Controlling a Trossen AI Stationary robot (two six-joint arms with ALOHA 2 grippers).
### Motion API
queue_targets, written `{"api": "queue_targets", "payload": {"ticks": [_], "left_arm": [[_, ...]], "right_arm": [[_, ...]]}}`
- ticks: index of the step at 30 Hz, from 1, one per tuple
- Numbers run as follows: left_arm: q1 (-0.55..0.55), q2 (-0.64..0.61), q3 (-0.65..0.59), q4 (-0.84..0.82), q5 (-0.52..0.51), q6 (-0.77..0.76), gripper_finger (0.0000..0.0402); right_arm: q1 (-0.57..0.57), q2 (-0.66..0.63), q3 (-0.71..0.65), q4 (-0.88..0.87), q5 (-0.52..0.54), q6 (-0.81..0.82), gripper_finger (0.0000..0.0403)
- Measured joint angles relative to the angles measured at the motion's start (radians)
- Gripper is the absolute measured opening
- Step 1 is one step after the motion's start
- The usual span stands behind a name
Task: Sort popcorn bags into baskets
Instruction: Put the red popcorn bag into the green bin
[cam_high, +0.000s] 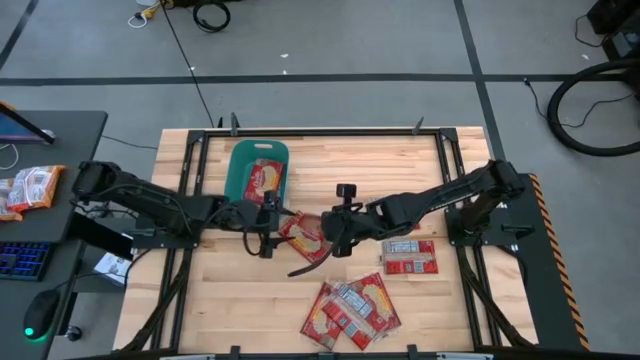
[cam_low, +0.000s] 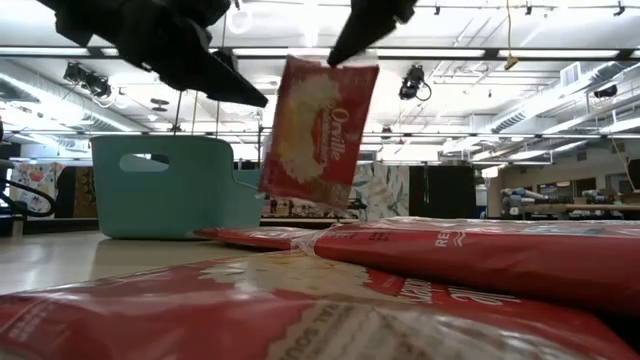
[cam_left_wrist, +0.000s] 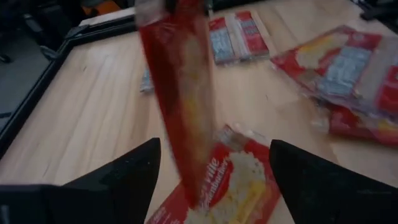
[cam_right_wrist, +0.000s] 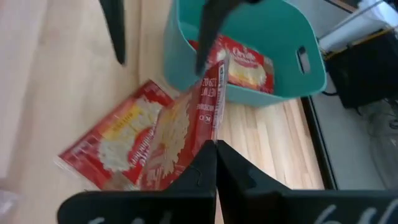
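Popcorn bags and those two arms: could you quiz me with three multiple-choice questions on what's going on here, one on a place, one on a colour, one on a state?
1. Where does the teal basket stand?
A. at the table's far edge, on the left arm's side
B. in the middle of the table
C. on the floor

2. What colour is the basket?
A. yellow
B. teal
C. black

3. How is the right gripper just now?
A. wide open over the basket
B. shut on a popcorn bag lifted off the table
C. resting empty on the wood

Answers:
1 A, the high view shows it there.
2 B, plain in the right wrist view, with one bag inside it.
3 B, the low view shows the bag hanging from its top edge, and the left gripper waits open beside it.
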Motion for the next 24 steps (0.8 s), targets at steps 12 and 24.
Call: {"api": "queue_targets", "payload": {"ticks": [12, 24], "left_arm": [[0.002, 0.022, 0.0, 0.141, 0.042, -0.065, 0.0302], [0.003, 0.018, 0.0, 0.132, 0.028, -0.078, 0.0178]], "right_arm": [[0.004, 0.0, 0.024, 0.12, -0.063, -0.052, 0.0002], [0.01, 0.0, 0.024, 0.259, -0.024, -0.02, 0.0002]]}}
